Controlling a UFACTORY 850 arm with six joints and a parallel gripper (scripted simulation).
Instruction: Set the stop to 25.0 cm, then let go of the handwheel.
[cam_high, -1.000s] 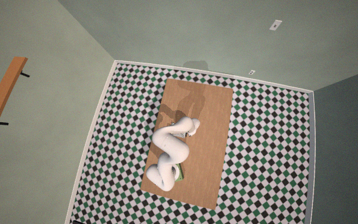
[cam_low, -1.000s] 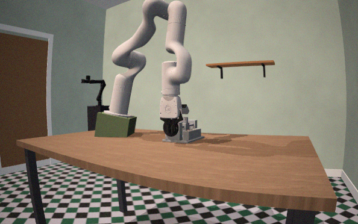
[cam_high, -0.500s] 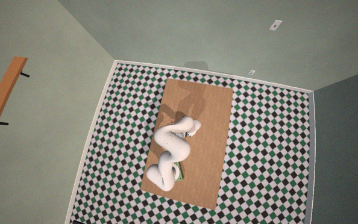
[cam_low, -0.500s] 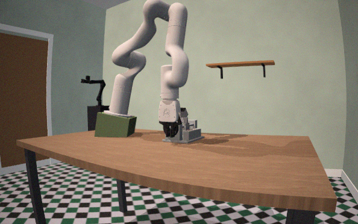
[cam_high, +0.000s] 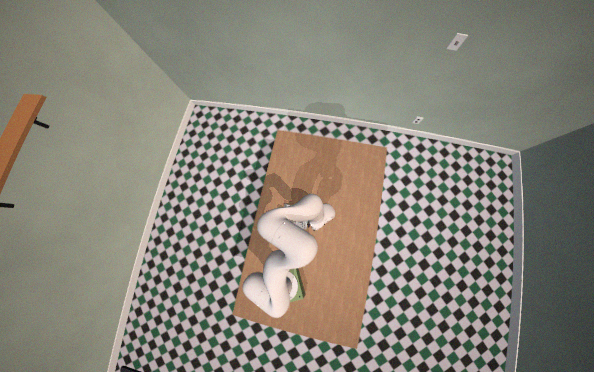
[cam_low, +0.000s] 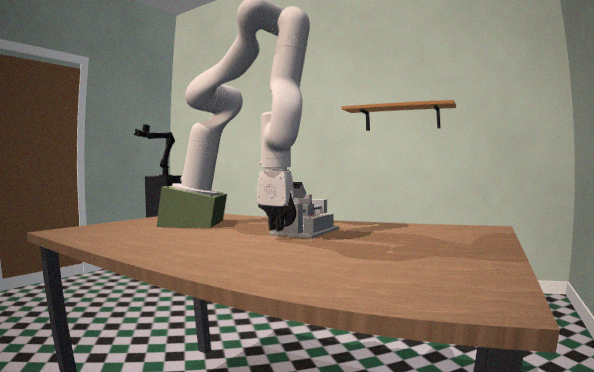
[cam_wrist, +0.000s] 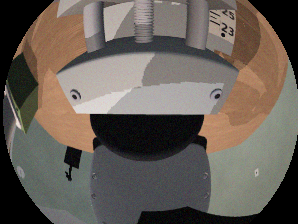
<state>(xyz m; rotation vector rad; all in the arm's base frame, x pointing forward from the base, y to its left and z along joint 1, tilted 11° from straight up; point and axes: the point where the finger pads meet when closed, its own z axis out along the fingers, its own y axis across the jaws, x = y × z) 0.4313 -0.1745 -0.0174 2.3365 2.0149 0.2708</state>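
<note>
A small grey stop fixture (cam_low: 307, 220) stands on the wooden table, with a threaded screw (cam_wrist: 144, 18), two guide rods and a scale strip (cam_wrist: 224, 28) reading about 23. Its black handwheel (cam_wrist: 148, 131) sits at the near end plate. My gripper (cam_low: 280, 217) points straight down over that end and is shut on the handwheel. In the wrist view the dark wheel fills the space between the fingers, against the grey end plate (cam_wrist: 147, 86). In the top view the arm (cam_high: 290, 240) hides the fixture almost fully.
The arm's green base block (cam_low: 191, 206) stands at the table's left side. A wooden shelf (cam_low: 399, 106) hangs on the back wall. A black stand (cam_low: 162, 165) is behind the table by the wall.
</note>
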